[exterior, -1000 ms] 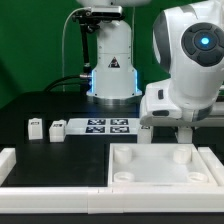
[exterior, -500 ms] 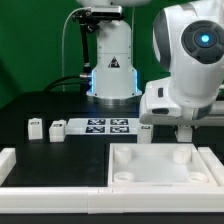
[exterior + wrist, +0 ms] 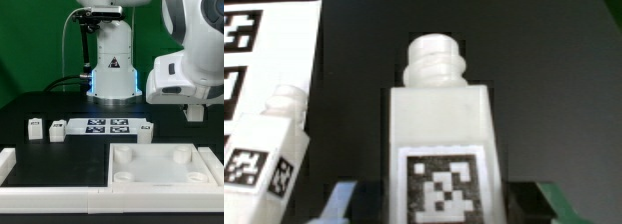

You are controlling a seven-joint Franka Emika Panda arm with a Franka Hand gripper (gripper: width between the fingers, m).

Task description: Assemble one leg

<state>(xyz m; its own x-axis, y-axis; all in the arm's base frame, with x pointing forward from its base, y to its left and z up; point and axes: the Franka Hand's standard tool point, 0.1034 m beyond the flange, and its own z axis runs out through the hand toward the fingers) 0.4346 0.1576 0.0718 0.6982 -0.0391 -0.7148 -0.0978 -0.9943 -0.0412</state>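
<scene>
A white rail point(image 3: 40, 186) lies along the near edge of the black table point(image 3: 20, 105), starting at the near corner on the exterior view's left. Behind it, about midway between the near and far edges, the first peg point(image 3: 34, 127) and second peg point(image 3: 57, 128) stand side by side, close but apart. Just right of them the marker board point(image 3: 105, 127) lies flat, its long side parallel to the far edge. A third peg point(image 3: 147, 130) sits at the board's right end; whether they touch cannot be told. The arm's base point(image 3: 112, 60) stands at the far edge, behind the board.

The tabletop point(image 3: 128, 176) fills the near corner on the exterior view's right, rim upward, with round sockets in its corners. The gripper point(image 3: 195, 112) hangs above the table behind the tabletop's far right corner, clear of the surface.

In the wrist view the leg point(image 3: 441, 120) lies in the middle, its tag at the end nearest the gripper point(image 3: 446, 200) and its ribbed stud pointing away. The fingers point(image 3: 340, 200) stand one on each side of the leg, and the pincer is closed on it and holds it. The leg is lifted clear of the table, as the exterior view shows. A neighbour peg point(image 3: 278, 140) lies just beside the leg, between it and the marker board.
</scene>
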